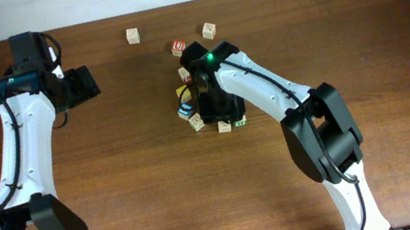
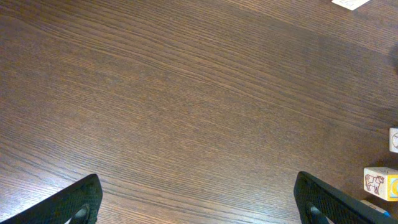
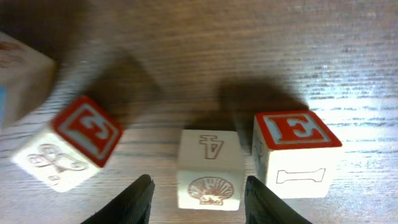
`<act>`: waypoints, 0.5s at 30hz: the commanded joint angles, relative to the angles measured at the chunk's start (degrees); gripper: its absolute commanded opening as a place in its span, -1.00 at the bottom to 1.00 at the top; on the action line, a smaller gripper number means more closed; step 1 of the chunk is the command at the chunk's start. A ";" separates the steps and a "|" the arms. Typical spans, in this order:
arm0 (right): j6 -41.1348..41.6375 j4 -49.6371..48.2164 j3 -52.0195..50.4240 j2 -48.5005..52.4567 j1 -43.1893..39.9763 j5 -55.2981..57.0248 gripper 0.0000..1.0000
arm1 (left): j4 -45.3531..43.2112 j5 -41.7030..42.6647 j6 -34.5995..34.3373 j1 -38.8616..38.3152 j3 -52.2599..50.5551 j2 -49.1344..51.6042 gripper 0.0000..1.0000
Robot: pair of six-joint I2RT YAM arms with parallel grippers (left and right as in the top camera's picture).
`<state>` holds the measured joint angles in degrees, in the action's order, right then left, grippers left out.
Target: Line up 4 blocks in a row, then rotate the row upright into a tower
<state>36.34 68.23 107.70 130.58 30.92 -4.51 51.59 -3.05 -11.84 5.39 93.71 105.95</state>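
In the right wrist view my right gripper [image 3: 199, 202] is open and straddles a pale block with a "4" and a shell [image 3: 209, 168], with a gap on each side. A block with a red "E" top [image 3: 295, 152] stands just right of it. A tilted, red-topped block [image 3: 71, 149] lies to its left. Overhead, the right gripper [image 1: 217, 113] hangs over the cluster, beside a blue-faced block [image 1: 185, 110], a pale block [image 1: 197, 121] and a green-marked block [image 1: 238, 122]. My left gripper [image 1: 85, 83] is open at the far left, holding nothing.
A yellow-faced cube [image 1: 183, 93] and a red "U" cube [image 1: 179, 47] sit by the cluster. Two lone cubes [image 1: 133, 35] [image 1: 209, 29] lie near the table's back edge. The left wrist view shows bare wood and a cow-printed cube [image 2: 380, 183] at its right edge.
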 commanded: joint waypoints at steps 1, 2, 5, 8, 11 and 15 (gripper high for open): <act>-2.99 1.99 5.97 0.61 0.57 0.63 -0.04 | 0.09 -0.39 -0.33 0.02 1.27 0.13 0.93; -3.61 2.75 7.76 0.61 0.57 0.63 -0.04 | 0.09 -0.42 -0.33 0.02 1.27 0.13 0.93; -7.41 2.54 11.52 0.61 0.92 -2.69 -0.05 | -0.11 -0.42 -0.33 0.04 1.25 0.13 0.93; -12.44 -0.22 11.15 1.14 2.91 -2.75 -0.05 | -0.79 -0.44 -0.33 0.04 1.27 0.13 0.94; -21.57 -2.14 10.80 2.08 4.76 -2.34 -0.05 | -0.90 -0.46 -0.31 0.04 1.25 0.13 0.95; -31.45 -2.56 10.58 4.46 5.01 -0.52 -0.06 | -0.96 -1.31 -0.31 0.04 1.27 0.13 0.97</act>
<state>11.35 65.73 118.15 132.86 36.27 -6.74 50.78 -3.46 -11.84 5.39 93.71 105.95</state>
